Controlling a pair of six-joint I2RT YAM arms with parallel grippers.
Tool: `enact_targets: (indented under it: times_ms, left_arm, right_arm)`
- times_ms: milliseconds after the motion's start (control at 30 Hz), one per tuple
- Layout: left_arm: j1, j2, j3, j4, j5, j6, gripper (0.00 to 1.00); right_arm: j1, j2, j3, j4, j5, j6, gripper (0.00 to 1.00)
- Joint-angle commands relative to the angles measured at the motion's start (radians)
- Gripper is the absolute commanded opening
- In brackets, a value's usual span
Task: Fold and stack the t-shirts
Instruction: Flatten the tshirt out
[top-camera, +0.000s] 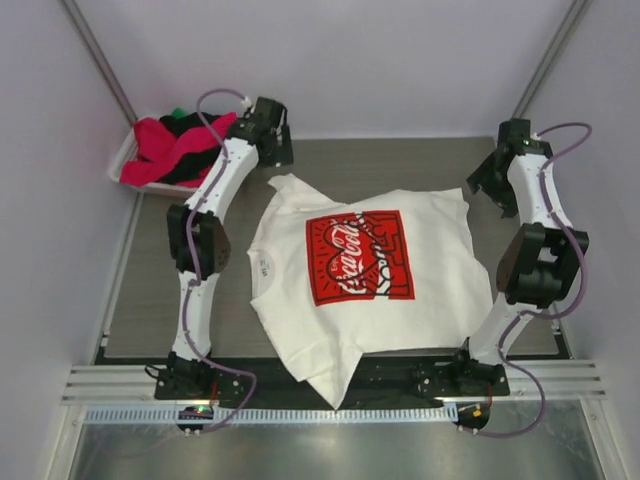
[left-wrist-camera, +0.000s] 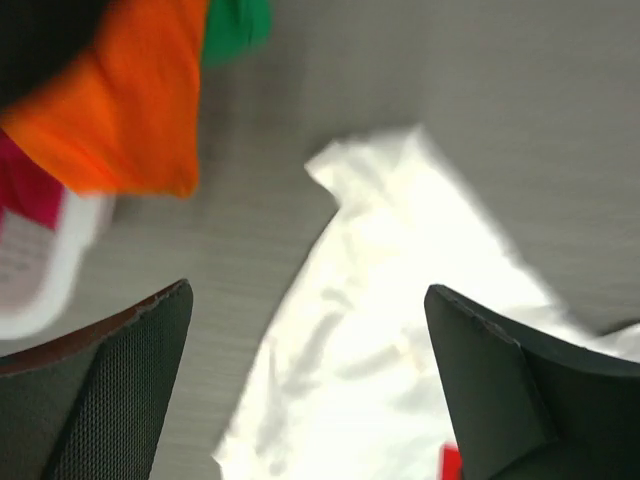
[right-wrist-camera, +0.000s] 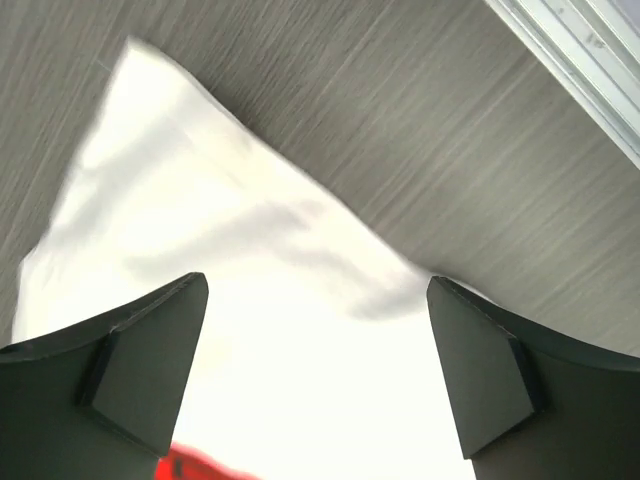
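Observation:
A white t-shirt (top-camera: 440, 270) with a red square Coca-Cola print (top-camera: 358, 257) lies spread flat mid-table, its near-left sleeve hanging over the near edge. My left gripper (top-camera: 272, 150) is open and empty above the shirt's far-left sleeve (left-wrist-camera: 400, 300), jaws wide apart (left-wrist-camera: 308, 290). My right gripper (top-camera: 487, 182) is open and empty above the far-right hem corner, jaws wide apart (right-wrist-camera: 316, 282). Magenta-pink (top-camera: 165, 150), black (top-camera: 195, 125) and green (top-camera: 178, 112) shirts are heaped at the far left. The left wrist view also shows an orange shirt (left-wrist-camera: 120, 110).
The heap sits in a small white plastic bin (top-camera: 125, 160) at the table's far-left corner; its rim shows in the left wrist view (left-wrist-camera: 60, 270). Pale walls enclose the table on three sides. A metal rail (right-wrist-camera: 580, 60) runs along the right edge.

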Motion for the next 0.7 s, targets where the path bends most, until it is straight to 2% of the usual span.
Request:
enact_targets:
  times_ms: [0, 100, 167, 200, 300, 367, 467, 667]
  left_arm:
    - [-0.033, -0.198, -0.204, -0.076, 0.086, -0.112, 1.0]
    - [-0.039, -0.319, -0.378, -0.025, 0.083, -0.136, 1.0]
    - [-0.058, -0.37, -0.457, -0.009, 0.056, -0.146, 1.0]
    - [-0.062, -0.401, -0.548, 0.004, 0.05, -0.158, 1.0]
    - [-0.07, -0.493, -0.737, 0.122, 0.048, -0.196, 1.0]
    - [-0.068, -0.501, -0.784, 0.184, 0.048, -0.207, 1.0]
    - [-0.068, -0.438, -0.764, 0.203, 0.059, -0.229, 0.97]
    - [-0.068, -0.181, -0.545, 0.214, 0.077, -0.253, 0.91]
  right_arm:
    - [0.007, -0.262, -0.002, 0.047, 0.032, -0.005, 0.99]
    - [0.011, -0.332, -0.094, 0.067, 0.006, -0.031, 0.99]
    - [0.031, -0.377, -0.221, 0.105, -0.021, -0.038, 0.99]
    - [0.04, -0.4, -0.267, 0.145, -0.05, -0.034, 0.99]
    - [0.093, -0.472, -0.45, 0.235, -0.133, -0.023, 0.99]
    - [0.129, -0.519, -0.579, 0.283, -0.188, -0.003, 0.99]
    - [0.169, -0.568, -0.731, 0.387, -0.274, 0.002, 0.99]
    - [0.171, -0.615, -0.923, 0.457, -0.348, -0.011, 0.98]
